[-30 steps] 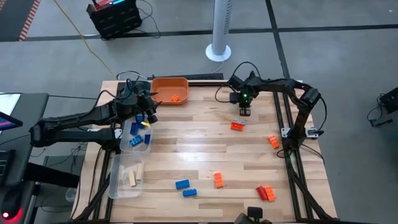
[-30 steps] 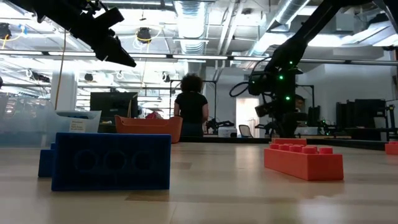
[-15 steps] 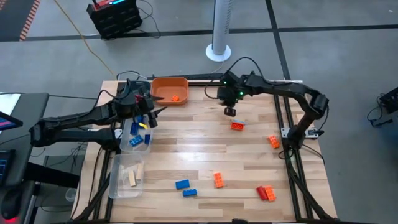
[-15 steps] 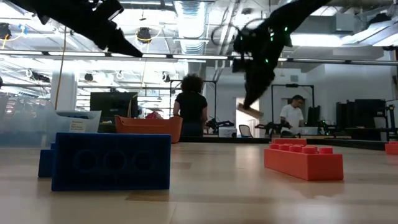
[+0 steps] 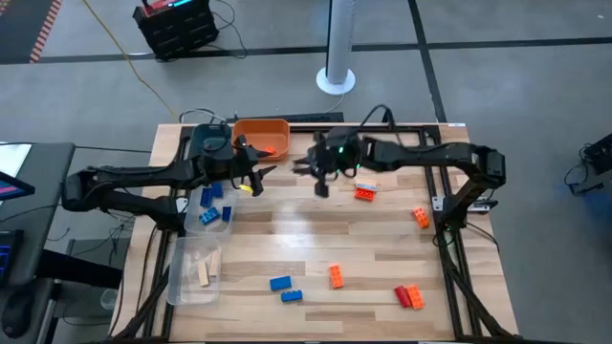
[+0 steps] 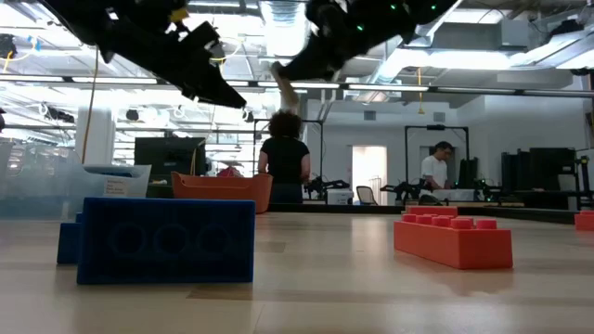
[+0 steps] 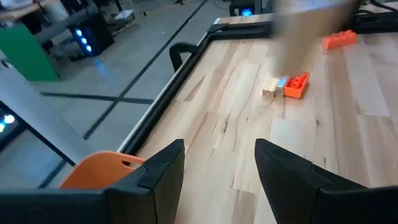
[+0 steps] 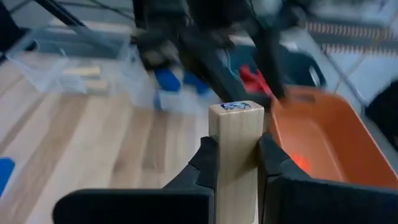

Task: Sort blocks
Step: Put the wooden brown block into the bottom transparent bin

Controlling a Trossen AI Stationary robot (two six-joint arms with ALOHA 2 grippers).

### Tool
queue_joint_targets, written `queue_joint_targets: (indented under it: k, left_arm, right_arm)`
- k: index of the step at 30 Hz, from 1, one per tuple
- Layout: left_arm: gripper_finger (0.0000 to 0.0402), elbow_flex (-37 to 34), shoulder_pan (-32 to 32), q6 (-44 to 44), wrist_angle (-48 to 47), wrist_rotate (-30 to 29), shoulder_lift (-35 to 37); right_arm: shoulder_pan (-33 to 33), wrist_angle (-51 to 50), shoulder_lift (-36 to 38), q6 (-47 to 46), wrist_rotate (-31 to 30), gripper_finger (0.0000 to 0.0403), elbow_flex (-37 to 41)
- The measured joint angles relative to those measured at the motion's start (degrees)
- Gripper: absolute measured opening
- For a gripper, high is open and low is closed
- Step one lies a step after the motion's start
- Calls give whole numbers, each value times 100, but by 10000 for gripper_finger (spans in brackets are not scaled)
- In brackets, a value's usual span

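Note:
My right gripper hangs over the far middle of the table, shut on a pale wooden block, which also shows in the low view. My left gripper stands close by on its left, beside the orange tray. In its own wrist view my left gripper is open with nothing between the fingers. Loose blocks lie flat on the table: an orange, blue and tan cluster, orange ones, blue ones and a red-orange pair. My right gripper pinches the wooden block's two long sides between its two fingers. The block's free end, marked with blue, sticks out past the fingertips. The fingers come from the table's right, slanting a little downward. The block is lifted clear of the table.
A clear tray with blue blocks and another with wooden pieces stand along the left edge. Large in the low view are a blue brick and an orange brick. People stand in the room beyond.
My right gripper has risen from the orange cluster and swung toward the table's left, tipping from pointing down to nearly level, with the wooden block lifted clear. My left gripper has moved from over the blue-block tray toward the table's middle, rolling somewhat.

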State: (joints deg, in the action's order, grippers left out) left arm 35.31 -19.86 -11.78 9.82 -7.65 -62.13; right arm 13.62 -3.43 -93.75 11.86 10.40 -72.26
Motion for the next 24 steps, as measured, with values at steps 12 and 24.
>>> queue_joint_targets:
  k: [12, 24]
  left_arm:
    - [192, 0, 7, 202, 813, 1380, -240]
    - [192, -10, 556, -399, 1988, 1466, -244]
  right_arm:
    - [-669, 1848, -27, 574, -763, 40, 0]
    - [-788, 2798, -231, 678, -743, 40, 1]
